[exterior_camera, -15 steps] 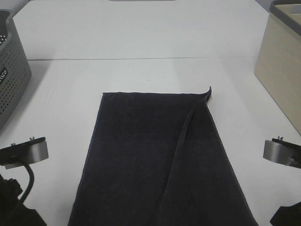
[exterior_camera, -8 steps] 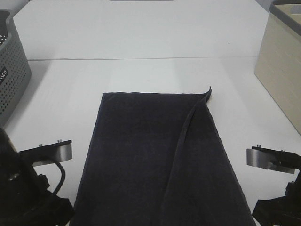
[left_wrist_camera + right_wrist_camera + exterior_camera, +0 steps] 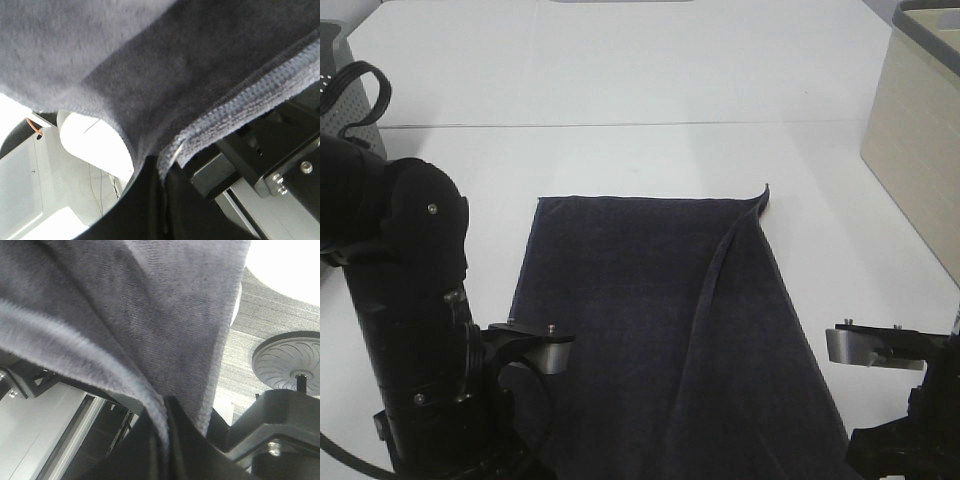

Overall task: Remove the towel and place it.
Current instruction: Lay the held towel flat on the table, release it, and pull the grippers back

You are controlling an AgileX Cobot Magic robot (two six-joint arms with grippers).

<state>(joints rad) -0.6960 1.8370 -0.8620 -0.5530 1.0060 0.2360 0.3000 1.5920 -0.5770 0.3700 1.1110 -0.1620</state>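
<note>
while the towel (image 3: 650, 320) lies spread along the middle of the bench (image 3: 620, 80), its near end seems to run out over the bench's near edge, where both arms grip it: the left tool (image 3: 162, 170) is clenched on the thick hem at the towel's near left side, and the right tool (image 3: 164, 415) is clenched on the cloth at its near right side, each with only a narrow bite close to the edge. the towel's long axis runs from the near edge straight toward the far edge, and its far short hem lies square across the bench, well short of the far edge; a raised fold (image 3: 720, 270) slants from the towel's far right corner back toward the near edge. the main risk looks like a slip: the bites sit so near the hem that the weight and drag of the long cloth on the bench could pull one side free, leaving the towel hanging from one tool. if the arms rise or travel unevenly, the cloth would twist and the fold deepen, so it would land crumpled. the left arm (image 3: 415, 330) stands close over the towel's left side and could catch it. a swinging far end might brush the grey basket (image 3: 332, 60) at the far left corner or the beige box (image 3: 920, 130) at the right edge
</note>
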